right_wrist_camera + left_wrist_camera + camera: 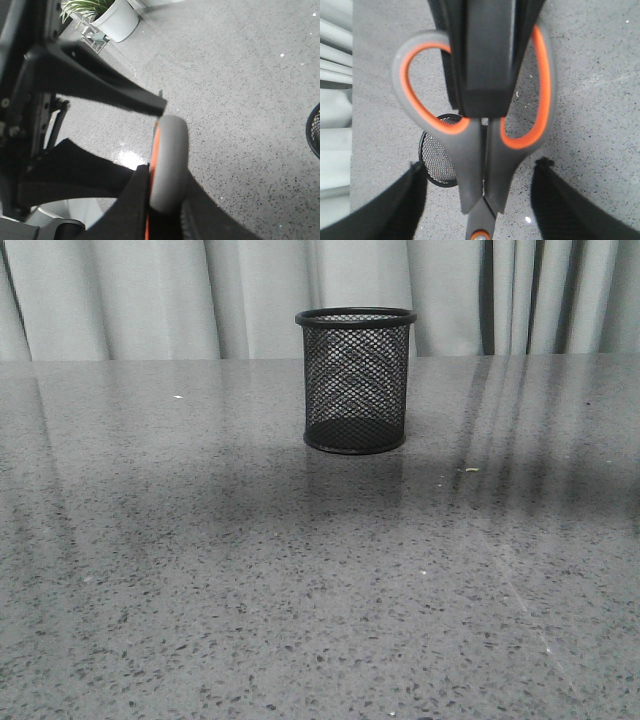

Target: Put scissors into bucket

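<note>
Left wrist view shows the scissors [480, 150] held by the black right gripper, the left fingers [417, 192] spread apart, the bucket [437, 160] seen beyond them on the table [600, 100]; a misaligned descent could strike the rim and tip it.

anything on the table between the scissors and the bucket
Nothing shows: in the left wrist view only bare grey table lies around the bucket, seen behind the raised scissors.
</note>
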Controlling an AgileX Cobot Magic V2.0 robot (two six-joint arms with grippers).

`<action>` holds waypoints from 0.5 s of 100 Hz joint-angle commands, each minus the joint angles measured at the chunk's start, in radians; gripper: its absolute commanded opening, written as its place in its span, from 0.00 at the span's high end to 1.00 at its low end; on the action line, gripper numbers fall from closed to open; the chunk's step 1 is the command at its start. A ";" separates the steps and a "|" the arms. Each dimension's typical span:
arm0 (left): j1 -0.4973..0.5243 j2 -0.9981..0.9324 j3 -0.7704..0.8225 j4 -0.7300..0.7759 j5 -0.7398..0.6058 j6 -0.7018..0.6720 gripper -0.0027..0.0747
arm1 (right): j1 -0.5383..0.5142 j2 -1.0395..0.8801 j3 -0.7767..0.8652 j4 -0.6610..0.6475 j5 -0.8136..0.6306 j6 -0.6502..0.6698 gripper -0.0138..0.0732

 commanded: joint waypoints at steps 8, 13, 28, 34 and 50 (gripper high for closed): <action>0.051 -0.082 -0.033 -0.028 -0.068 -0.097 0.32 | -0.001 -0.020 -0.033 0.047 -0.041 -0.036 0.92; 0.093 -0.102 -0.033 -0.028 -0.068 -0.136 0.32 | -0.001 -0.020 -0.040 0.032 -0.055 -0.036 0.92; 0.233 -0.152 -0.033 -0.032 -0.064 -0.268 0.32 | -0.001 -0.020 -0.102 -0.087 -0.069 -0.036 0.90; 0.299 -0.174 -0.033 -0.044 -0.055 -0.296 0.32 | -0.001 -0.020 -0.142 -0.130 -0.073 -0.034 0.90; 0.445 -0.220 -0.033 -0.105 -0.015 -0.319 0.32 | -0.001 -0.020 -0.242 -0.350 -0.084 0.101 0.89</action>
